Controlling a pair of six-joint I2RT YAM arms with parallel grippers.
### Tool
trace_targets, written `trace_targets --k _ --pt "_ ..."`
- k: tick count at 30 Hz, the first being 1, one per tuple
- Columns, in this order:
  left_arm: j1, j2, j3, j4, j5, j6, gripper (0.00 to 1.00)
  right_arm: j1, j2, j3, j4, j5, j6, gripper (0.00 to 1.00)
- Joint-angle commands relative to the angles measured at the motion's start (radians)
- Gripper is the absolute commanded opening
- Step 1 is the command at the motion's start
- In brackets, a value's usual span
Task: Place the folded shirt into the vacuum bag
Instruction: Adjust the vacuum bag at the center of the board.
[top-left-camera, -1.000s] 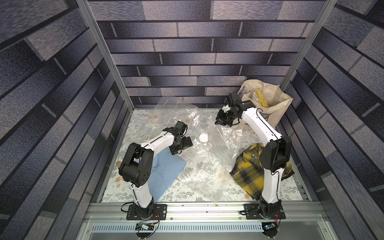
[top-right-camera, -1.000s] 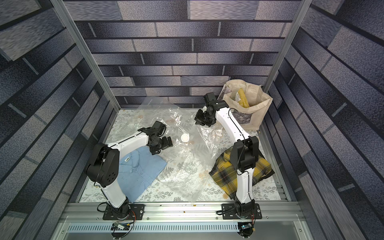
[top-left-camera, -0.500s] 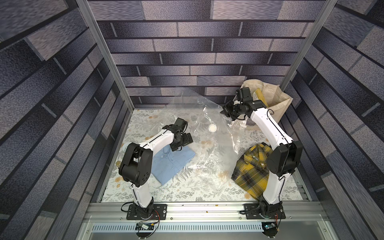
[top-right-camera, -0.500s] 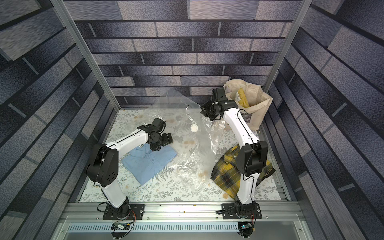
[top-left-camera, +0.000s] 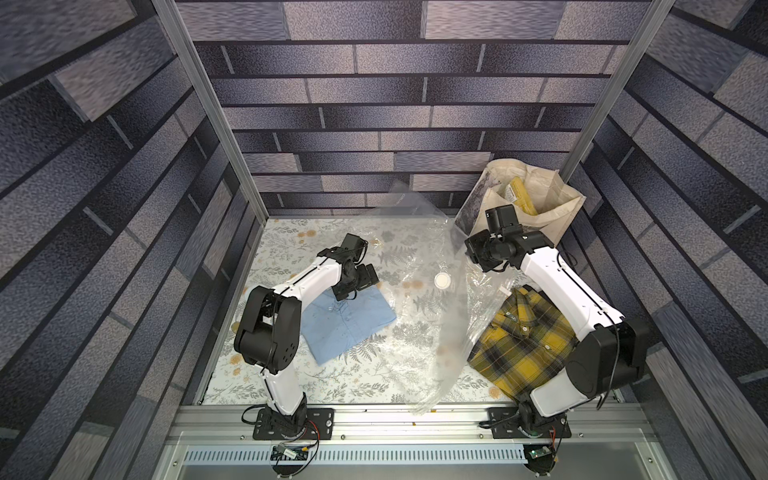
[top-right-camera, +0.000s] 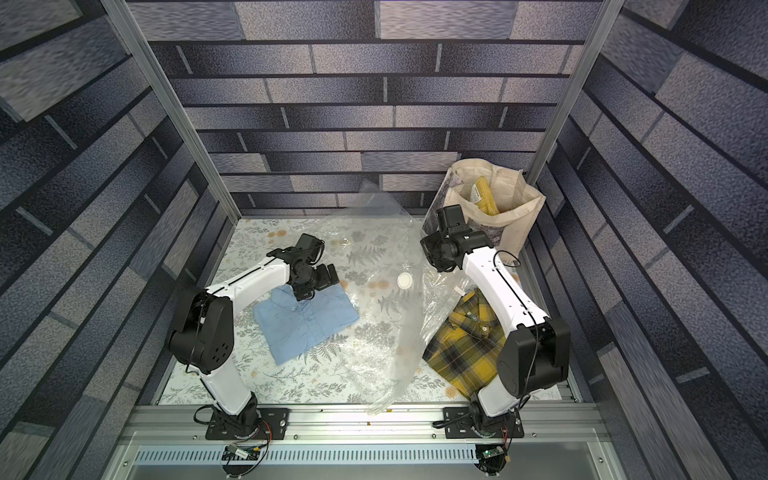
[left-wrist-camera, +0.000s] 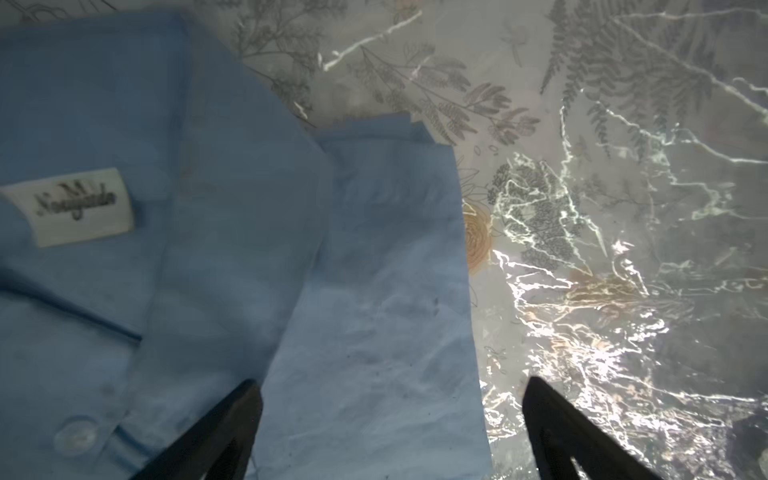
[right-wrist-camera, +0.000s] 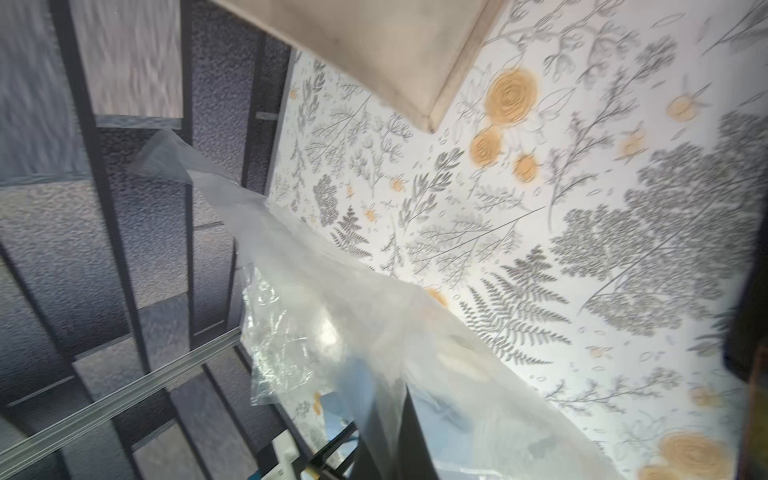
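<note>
A folded light-blue button-up shirt (top-left-camera: 347, 322) of smooth woven cloth lies flat on the left half of the surface (top-left-camera: 291, 245), which is covered in a pale print of grey ferns and orange flowers. It lies outside the bag, and a white woven label (left-wrist-camera: 79, 205) shows inside its collar. The left tool (top-left-camera: 360, 277) hangs over the shirt's collar end with its black fingers spread wide, one above the blue cloth and one above plastic film; the wrist view does not show whether either touches. The transparent crinkly plastic vacuum bag (top-left-camera: 419, 332) sprawls across the middle of the surface, much wider than the shirt. It is creased and glinting, and its near corner reaches the metal rail at the front. A round white valve cap (top-left-camera: 442, 281) sits on its upper face. The bag's far right part rises off the surface to the right tool (top-left-camera: 473, 253), whose fingers are pressed together, pinching the film so that it drapes down in loose folds. A yellow-and-black plaid shirt (top-left-camera: 521, 345), soft and slightly rumpled, lies under the right arm, and the bag's right edge runs against it. A beige canvas tote bag (top-left-camera: 552, 208) with a grey picture stands open in the far right corner, just behind the right wrist, with something yellow inside.
</note>
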Motion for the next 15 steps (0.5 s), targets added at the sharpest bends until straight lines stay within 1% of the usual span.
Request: trace_targets --k 1,2,3,4,5,6,7,8,10,12,13,14,15 --pt "0.009 -0.095 0.013 -0.057 -0.023 0.032 1.0 -0.009 0.016 -0.029 -0.108 0.138 -0.198 0.0" --pt "0.012 -0.111 0.001 -0.064 -0.026 0.03 1.0 -0.009 0.018 -0.026 -0.122 0.152 -0.243 0.01" --pt "0.017 -0.131 -0.017 -0.068 -0.031 0.028 1.0 -0.007 0.015 -0.016 -0.154 0.18 -0.281 0.06" --pt "0.023 -0.152 -0.038 -0.075 -0.034 0.024 1.0 -0.006 0.004 -0.012 -0.178 0.216 -0.322 0.14" --pt "0.03 -0.172 -0.055 -0.082 -0.036 0.022 1.0 -0.006 -0.006 -0.006 -0.198 0.246 -0.362 0.24" --pt "0.039 -0.193 -0.075 -0.094 -0.044 0.016 1.0 -0.005 -0.014 0.014 -0.247 0.298 -0.398 0.38" --pt "0.048 -0.216 -0.097 -0.111 -0.056 0.012 1.0 0.001 -0.022 0.038 -0.278 0.346 -0.451 0.47" --pt "0.058 -0.236 -0.114 -0.124 -0.07 0.005 1.0 0.009 -0.024 0.067 -0.314 0.382 -0.495 0.52" --pt "0.081 -0.275 -0.15 -0.156 -0.103 -0.016 1.0 0.057 -0.014 0.152 -0.399 0.477 -0.577 0.6" --pt "0.1 -0.315 -0.189 -0.185 -0.15 -0.041 1.0 0.142 0.02 0.247 -0.47 0.561 -0.652 0.65" --pt "0.11 -0.327 -0.204 -0.2 -0.177 -0.058 1.0 0.178 0.045 0.282 -0.493 0.569 -0.679 0.67" --pt "0.122 -0.339 -0.219 -0.221 -0.206 -0.081 1.0 0.232 0.08 0.326 -0.514 0.55 -0.699 0.68" --pt "0.134 -0.352 -0.235 -0.236 -0.236 -0.108 1.0 0.277 0.121 0.36 -0.519 0.488 -0.712 0.68"
